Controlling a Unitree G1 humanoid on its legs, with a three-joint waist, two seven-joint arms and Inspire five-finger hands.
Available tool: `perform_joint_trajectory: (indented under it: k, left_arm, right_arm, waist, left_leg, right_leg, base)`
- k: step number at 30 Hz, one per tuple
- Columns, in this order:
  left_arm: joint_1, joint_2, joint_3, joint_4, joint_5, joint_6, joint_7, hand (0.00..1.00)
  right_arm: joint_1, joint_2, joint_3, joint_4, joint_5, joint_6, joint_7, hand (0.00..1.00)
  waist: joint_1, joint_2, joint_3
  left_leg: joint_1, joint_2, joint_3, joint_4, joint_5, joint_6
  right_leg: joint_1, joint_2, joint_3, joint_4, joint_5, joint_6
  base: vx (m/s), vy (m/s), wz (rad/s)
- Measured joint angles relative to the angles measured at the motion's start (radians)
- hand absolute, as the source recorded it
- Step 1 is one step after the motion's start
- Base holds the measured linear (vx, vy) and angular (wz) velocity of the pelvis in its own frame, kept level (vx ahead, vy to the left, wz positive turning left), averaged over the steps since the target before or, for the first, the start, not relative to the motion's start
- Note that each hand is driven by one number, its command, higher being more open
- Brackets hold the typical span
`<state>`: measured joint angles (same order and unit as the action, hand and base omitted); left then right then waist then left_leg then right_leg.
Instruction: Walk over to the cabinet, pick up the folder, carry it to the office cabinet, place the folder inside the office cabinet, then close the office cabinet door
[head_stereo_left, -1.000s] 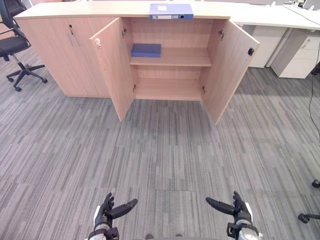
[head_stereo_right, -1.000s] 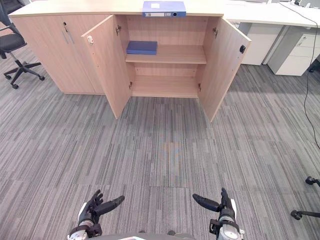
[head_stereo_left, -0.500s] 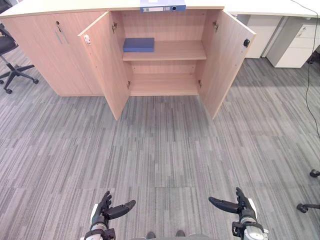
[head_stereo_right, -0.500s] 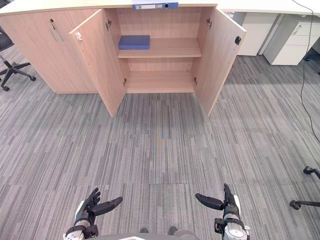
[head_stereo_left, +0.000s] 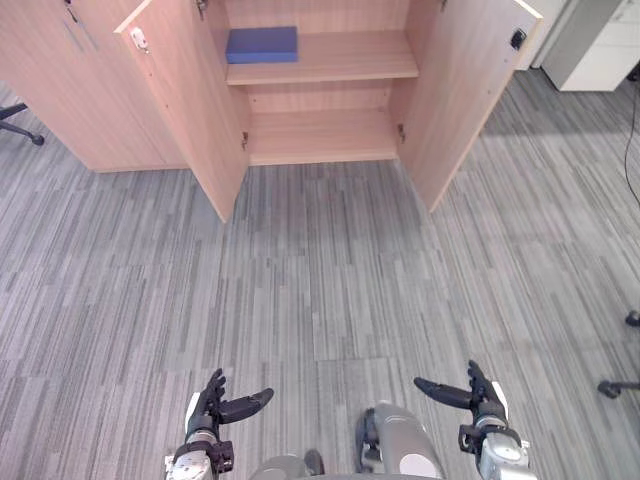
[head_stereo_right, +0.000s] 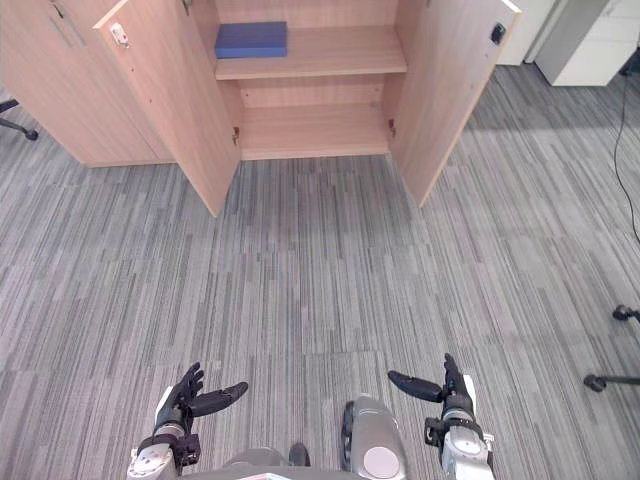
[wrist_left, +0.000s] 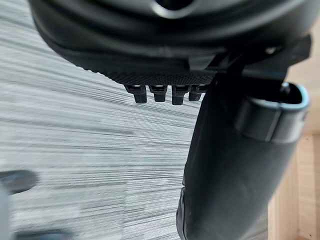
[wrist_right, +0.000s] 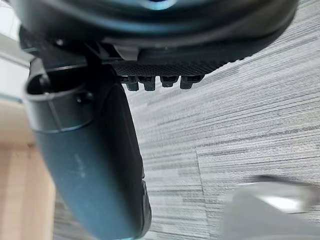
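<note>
Dark left hand (head_stereo_left: 208, 410) and right hand (head_stereo_left: 482, 405), slim black fingers (head_stereo_left: 214, 384), white side covers, silver-grey wrists

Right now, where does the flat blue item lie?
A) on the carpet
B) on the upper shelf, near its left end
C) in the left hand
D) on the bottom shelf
B: the flat blue item lies on the upper shelf of the open cabinet, at its left end.
</note>
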<state>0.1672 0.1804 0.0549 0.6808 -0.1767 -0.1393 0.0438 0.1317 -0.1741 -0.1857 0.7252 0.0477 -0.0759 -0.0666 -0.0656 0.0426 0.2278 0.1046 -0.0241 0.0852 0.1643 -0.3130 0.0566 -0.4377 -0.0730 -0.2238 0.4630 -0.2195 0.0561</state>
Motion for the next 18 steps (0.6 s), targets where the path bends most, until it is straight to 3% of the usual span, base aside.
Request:
perform_joint_trajectory:
  k: [1,2,3,4,6,7,8,9,10,13,14,16,17,18]
  left_arm:
    - [-0.014,-0.003,0.000,0.001,0.000,0.000,0.004,1.00]
    - [-0.016,-0.004,0.000,0.001,0.000,-0.001,0.004,1.00]
    - [-0.018,-0.006,0.000,0.004,0.001,-0.003,0.004,1.00]
    - [-0.015,-0.006,0.001,0.007,0.001,-0.002,0.003,1.00]
    - [-0.017,-0.017,0.001,0.025,0.001,-0.001,0.003,1.00]
    - [-0.006,-0.030,0.003,0.028,0.000,0.001,0.001,1.00]
    - [0.013,-0.036,0.006,0.022,-0.001,-0.002,-0.001,1.00]
    - [0.013,-0.036,0.006,0.021,-0.001,-0.002,-0.002,1.00]
    - [0.010,-0.037,0.007,0.020,-0.002,-0.001,-0.002,1.00]
    - [0.009,-0.038,0.008,0.001,-0.002,-0.001,-0.007,1.00]
    - [0.008,-0.038,0.008,-0.010,-0.002,0.000,-0.011,1.00]
    - [0.007,-0.041,0.014,-0.011,-0.012,0.001,-0.014,1.00]
    - [0.011,-0.043,0.014,-0.009,-0.012,0.000,-0.014,1.00]
    - [0.000,-0.041,0.019,0.006,-0.012,0.002,-0.005,1.00]
  right_arm:
    - [-0.001,0.000,0.000,0.000,0.000,0.005,0.000,1.00]
    - [0.000,0.000,0.000,0.000,0.000,0.005,0.000,1.00]
    - [-0.001,0.000,0.002,0.001,-0.001,0.006,0.002,1.00]
    - [-0.019,0.003,0.001,-0.001,-0.001,0.007,0.002,1.00]
    - [-0.027,0.003,0.002,-0.011,-0.001,0.006,0.002,1.00]
    - [-0.025,0.000,0.013,-0.013,-0.001,0.006,0.002,1.00]
    - [-0.025,-0.004,0.041,-0.016,0.002,0.004,-0.001,1.00]
    - [-0.027,-0.001,0.047,-0.025,0.003,0.003,-0.002,1.00]
    - [-0.041,0.010,0.057,-0.046,0.011,-0.006,-0.004,1.00]
    - [-0.068,0.018,0.060,-0.052,0.012,-0.016,-0.004,1.00]
    - [-0.080,0.016,0.059,-0.046,0.023,-0.016,-0.005,1.00]
    - [-0.097,0.019,0.039,-0.027,0.039,-0.016,-0.009,1.00]
    - [-0.097,0.013,0.034,-0.004,0.042,-0.016,-0.013,1.00]
    - [-0.111,0.023,0.038,0.030,0.042,-0.007,-0.018,1.00]
  waist:
    - [-0.011,0.001,0.006]
    - [-0.016,0.004,0.006]
    - [-0.018,0.007,0.006]
    - [-0.012,0.012,0.008]
    - [-0.012,0.011,0.011]
    - [-0.009,0.012,0.019]
    - [0.006,0.003,0.028]
    - [0.018,0.008,0.031]
    - [0.042,-0.015,0.044]
    - [0.069,-0.043,0.060]
    - [0.081,-0.056,0.066]
    - [0.093,-0.058,0.068]
    - [0.106,-0.043,0.059]
    - [0.108,-0.060,0.054]
  left_leg:
    - [0.027,0.007,-0.038,-0.021,-0.007,-0.013]
    - [0.037,0.016,-0.054,-0.028,-0.014,-0.026]
    - [0.050,0.034,-0.060,-0.019,-0.025,-0.052]
    - [0.039,0.051,-0.054,0.038,-0.015,-0.080]
    - [-0.016,0.072,-0.032,0.235,0.024,-0.137]
    - [-0.087,0.107,0.008,0.485,0.116,-0.162]
    - [-0.163,0.174,0.056,0.729,0.156,-0.143]
    - [-0.198,0.202,0.081,0.823,0.136,-0.128]
    - [-0.294,0.237,0.133,0.941,0.092,-0.076]
    - [-0.439,0.229,0.179,0.828,0.045,-0.067]
    - [-0.497,0.202,0.179,0.691,0.042,-0.075]
    - [-0.531,0.147,0.145,0.350,0.118,-0.100]
    - [-0.520,0.128,0.105,0.152,0.301,-0.115]
    - [-0.505,0.100,0.108,0.162,0.348,-0.061]
  right_leg:
    - [-0.018,0.004,0.000,-0.075,0.098,-0.018]
    - [-0.016,0.007,-0.001,-0.082,0.149,-0.031]
    - [-0.013,0.010,-0.009,-0.052,0.209,-0.086]
    - [-0.005,0.013,-0.024,-0.014,0.156,-0.101]
    - [0.065,0.017,-0.044,-0.027,0.113,-0.100]
    - [0.171,0.033,-0.055,-0.085,0.092,-0.102]
    - [0.280,0.062,-0.048,-0.147,0.081,-0.111]
    - [0.326,0.073,-0.039,-0.173,0.076,-0.116]
    - [0.415,0.077,-0.012,-0.232,0.062,-0.115]
    - [0.518,0.054,0.028,-0.317,0.046,-0.092]
    - [0.555,0.029,0.050,-0.344,0.034,-0.074]
    - [0.606,-0.012,0.075,-0.366,0.008,-0.049]
    - [0.638,-0.017,0.111,-0.380,-0.016,-0.022]
    - [0.650,-0.047,0.138,-0.375,-0.020,-0.020]
  base:
    - [0.44,-0.059,0.84]
    - [0.61,-0.100,0.82]
    - [0.62,-0.137,0.52]
    - [0.75,-0.180,0.42]
    - [0.63,-0.153,0.31]
    - [0.63,-0.127,0.20]
    - [0.62,-0.110,0.05]
    - [0.66,-0.077,-0.30]
    - [0.52,-0.035,-0.31]
    - [0.50,0.037,-0.40]
    - [0.52,0.132,-0.51]
    - [0.55,0.200,-0.60]
    - [0.71,0.359,-0.64]
    - [0.71,0.365,-0.44]
